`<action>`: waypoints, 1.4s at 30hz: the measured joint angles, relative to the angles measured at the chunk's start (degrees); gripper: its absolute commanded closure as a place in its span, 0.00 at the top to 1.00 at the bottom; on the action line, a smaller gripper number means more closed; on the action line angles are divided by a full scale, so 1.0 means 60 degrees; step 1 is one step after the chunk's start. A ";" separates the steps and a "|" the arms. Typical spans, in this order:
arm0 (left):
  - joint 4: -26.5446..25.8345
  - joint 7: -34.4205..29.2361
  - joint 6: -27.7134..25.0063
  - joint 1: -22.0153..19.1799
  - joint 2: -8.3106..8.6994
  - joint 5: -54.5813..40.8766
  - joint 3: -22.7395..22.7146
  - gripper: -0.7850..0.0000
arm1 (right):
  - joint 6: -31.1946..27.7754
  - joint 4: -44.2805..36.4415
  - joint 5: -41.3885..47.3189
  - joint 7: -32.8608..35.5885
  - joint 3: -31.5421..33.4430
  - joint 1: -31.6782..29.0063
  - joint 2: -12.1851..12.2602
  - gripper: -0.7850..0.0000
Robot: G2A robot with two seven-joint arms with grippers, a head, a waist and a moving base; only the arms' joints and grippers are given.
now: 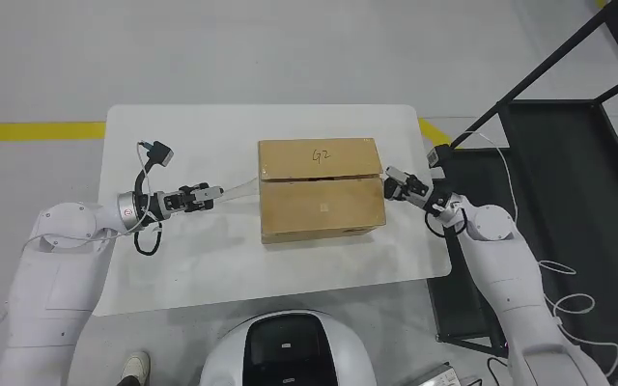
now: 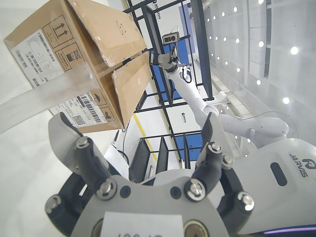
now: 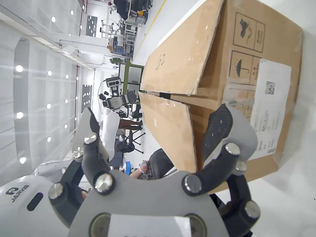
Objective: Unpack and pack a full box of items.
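Brown cardboard box (image 1: 321,189), flaps closed, mid-table

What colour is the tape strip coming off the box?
Clear, see-through tape strip; best in the left wrist view.

White glossy arm shells (image 1: 488,227), jointed; black cable (image 1: 143,243) looped at one wrist. On left gripper (image 2: 135,122): grey round plate, silver screws, black linkages, pale fingers (image 2: 56,134), black ribbed pads (image 2: 206,129). On right gripper (image 3: 154,114): same build. Dark logo on white casing (image 2: 291,186).
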 measured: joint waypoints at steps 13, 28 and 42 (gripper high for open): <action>0.0000 0.0000 0.0000 0.0000 0.0000 0.0000 0.0000 1.00 | 0.0390 0.0151 0.1985 0.2612 0.0293 0.0025 0.0139 1.00; 0.0000 0.0000 0.0000 0.0000 0.0000 0.0000 0.0000 1.00 | 0.1452 -0.2447 0.1824 0.4446 0.0411 -0.1844 0.0480 1.00; 0.0000 0.0000 0.0000 0.0000 0.0000 0.0000 0.0000 1.00 | 0.0549 -0.2229 -0.0819 0.2428 -0.0893 -0.2047 0.0386 1.00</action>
